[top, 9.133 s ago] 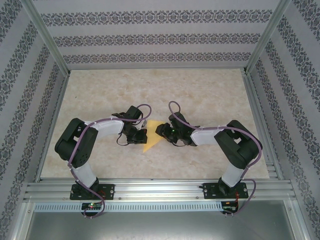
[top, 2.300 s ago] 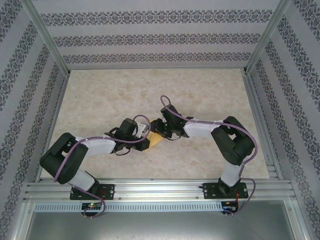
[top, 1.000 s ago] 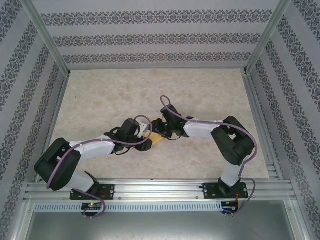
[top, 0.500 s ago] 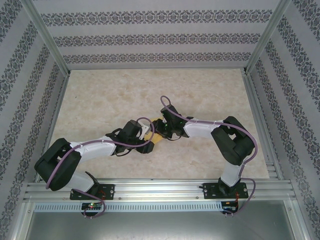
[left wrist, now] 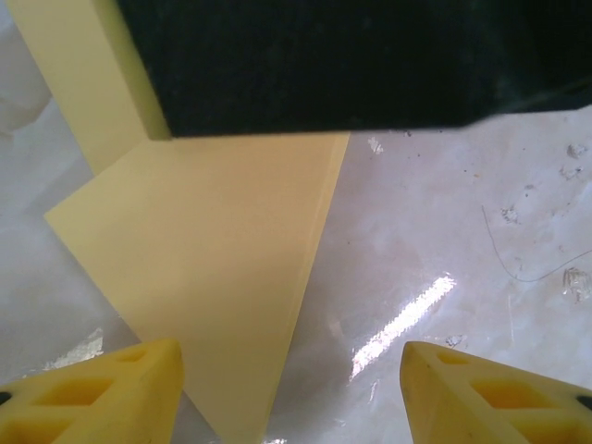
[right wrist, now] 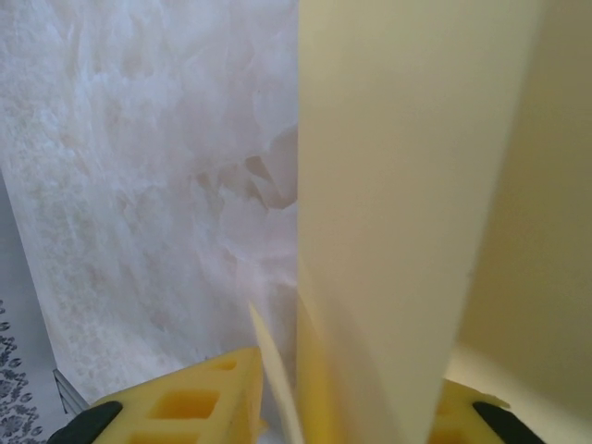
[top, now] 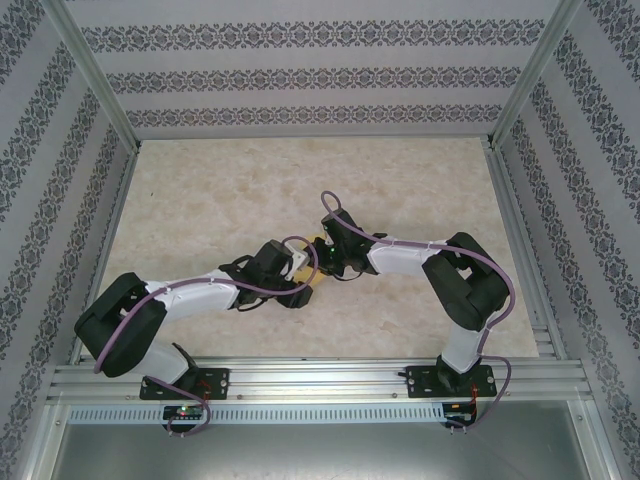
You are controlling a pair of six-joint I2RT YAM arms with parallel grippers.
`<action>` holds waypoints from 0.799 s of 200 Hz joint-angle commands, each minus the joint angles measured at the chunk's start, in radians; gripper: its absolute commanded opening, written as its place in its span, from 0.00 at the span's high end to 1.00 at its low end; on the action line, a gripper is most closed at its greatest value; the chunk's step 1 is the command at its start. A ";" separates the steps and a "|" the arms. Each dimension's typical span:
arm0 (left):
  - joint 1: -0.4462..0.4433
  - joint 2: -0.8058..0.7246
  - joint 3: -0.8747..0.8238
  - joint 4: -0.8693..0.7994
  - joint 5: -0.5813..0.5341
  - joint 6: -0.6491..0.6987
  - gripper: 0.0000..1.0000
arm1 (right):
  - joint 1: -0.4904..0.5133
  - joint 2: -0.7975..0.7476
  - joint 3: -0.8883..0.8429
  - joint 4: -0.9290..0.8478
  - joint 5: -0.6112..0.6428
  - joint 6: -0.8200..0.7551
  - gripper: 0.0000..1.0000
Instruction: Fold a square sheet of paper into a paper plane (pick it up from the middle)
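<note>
— So where do we find the folded sheet of paper (left wrist: 213,277)?
— Directly beneath the right hand (right wrist: 347,407), flat on the pale marbled bench (left wrist: 462,231), with one flap standing upright between that hand's yellow pads. Whether they pinch it, we cannot tell.
— And the left hand (left wrist: 291,398)?
— Just beside the right hand, spread wide, holding nothing. The sheet's sharp tip points back between its fingers (left wrist: 102,388), and the long creased edge runs away toward the right hand.
— Which hand do we count on?
— The right one, we judge, since it straddles the flap. The paper is thin, matte, crisp-edged and layered at the crease. The bench is glossy, so we expect sliding.
</note>
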 commanded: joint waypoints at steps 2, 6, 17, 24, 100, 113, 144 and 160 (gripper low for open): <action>-0.024 0.002 0.027 -0.038 -0.043 0.043 0.36 | -0.005 -0.030 0.027 -0.003 -0.015 -0.003 0.75; -0.027 0.007 0.029 -0.040 -0.044 0.046 0.36 | -0.006 -0.031 0.028 -0.003 -0.015 -0.002 0.75; -0.035 0.022 0.037 -0.040 -0.051 0.052 0.36 | -0.005 -0.036 0.030 -0.001 -0.015 -0.001 0.75; -0.041 0.033 0.043 -0.041 -0.060 0.053 0.36 | -0.005 -0.038 0.033 -0.003 -0.015 -0.001 0.75; -0.090 0.084 0.085 -0.070 -0.164 0.071 0.43 | -0.006 -0.046 0.048 -0.022 -0.015 -0.005 0.76; -0.096 0.073 0.084 -0.076 -0.166 0.072 0.42 | -0.006 -0.046 0.052 -0.023 -0.015 -0.005 0.78; -0.100 -0.002 0.023 -0.028 -0.145 0.072 0.40 | -0.011 -0.048 0.053 -0.017 -0.015 0.003 0.85; -0.100 -0.012 0.010 -0.024 -0.128 0.077 0.39 | -0.013 -0.047 0.057 -0.019 -0.015 0.005 0.87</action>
